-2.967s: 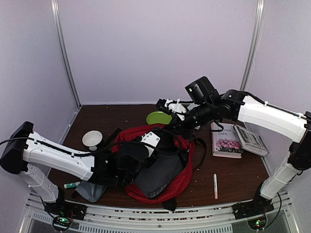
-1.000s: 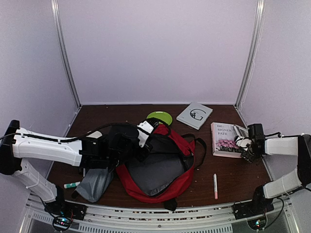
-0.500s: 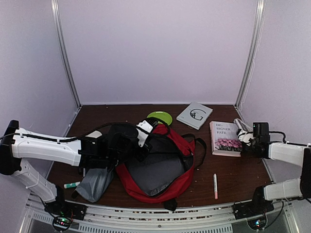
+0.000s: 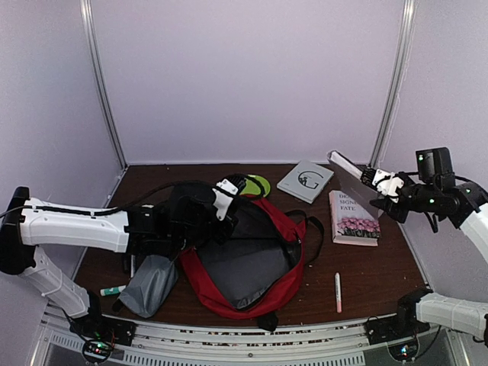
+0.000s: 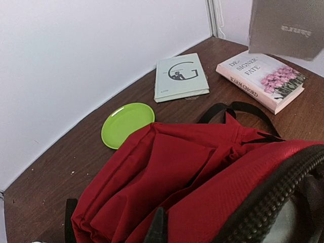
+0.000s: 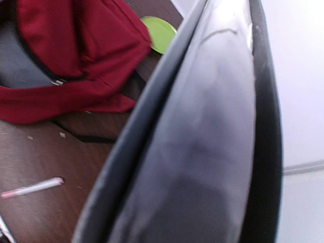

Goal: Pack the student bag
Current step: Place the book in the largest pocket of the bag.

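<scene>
Right end effector [image 4: 379,181] is clamped on a flat grey slab [image 4: 351,166], high over the tabletop [image 4: 374,267], well apart from the student bag [image 4: 284,284], which lies open at centre. Left end effector [image 4: 221,202] is at the bag's rim; I can't tell if it grips. Advice: bring the slab thin edge first, approx. along the opening, and let go only once it's inside.
</scene>
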Tool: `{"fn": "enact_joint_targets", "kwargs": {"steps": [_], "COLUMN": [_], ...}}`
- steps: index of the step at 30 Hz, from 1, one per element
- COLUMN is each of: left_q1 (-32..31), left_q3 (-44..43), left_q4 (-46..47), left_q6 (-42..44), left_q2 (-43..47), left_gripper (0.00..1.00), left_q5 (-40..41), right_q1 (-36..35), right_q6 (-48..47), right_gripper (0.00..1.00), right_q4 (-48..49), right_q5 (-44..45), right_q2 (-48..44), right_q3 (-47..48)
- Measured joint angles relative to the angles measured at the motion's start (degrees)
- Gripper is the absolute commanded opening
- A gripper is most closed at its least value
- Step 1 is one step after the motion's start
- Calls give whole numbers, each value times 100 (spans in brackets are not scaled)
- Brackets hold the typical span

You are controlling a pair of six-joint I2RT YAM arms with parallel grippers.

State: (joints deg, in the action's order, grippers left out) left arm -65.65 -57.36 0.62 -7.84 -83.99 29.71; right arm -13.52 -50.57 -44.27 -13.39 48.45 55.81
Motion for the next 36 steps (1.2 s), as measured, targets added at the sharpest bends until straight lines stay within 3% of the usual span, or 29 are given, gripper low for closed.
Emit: {"fn": "enact_joint_targets", "kwargs": {"steps": [8, 16, 27, 36], "left_q1": [407, 575, 684, 684], "left_q3": [-542, -968, -1080, -1095], "left_q4": [-472, -903, -1360, -1668], "left_q6": [-372, -734, -824, -444], "left_q2": [-339, -654, -586, -85], "left_gripper": [0, 0, 0, 0], "left_q5": [-352, -660, -1191, -1845], "right_q1": [-1386, -2914, -4492, -4883], "right_q6": [-179, -160, -188, -1071], "right_gripper": [35, 34, 34, 34], "right_q4": [-1836, -2288, -1405, -750], "right_q5": [-1893, -2682, -2046, -1180], "right_q2": [286, 476, 1340, 2470], "right_q3": [1152, 1829, 1915, 2004]}}
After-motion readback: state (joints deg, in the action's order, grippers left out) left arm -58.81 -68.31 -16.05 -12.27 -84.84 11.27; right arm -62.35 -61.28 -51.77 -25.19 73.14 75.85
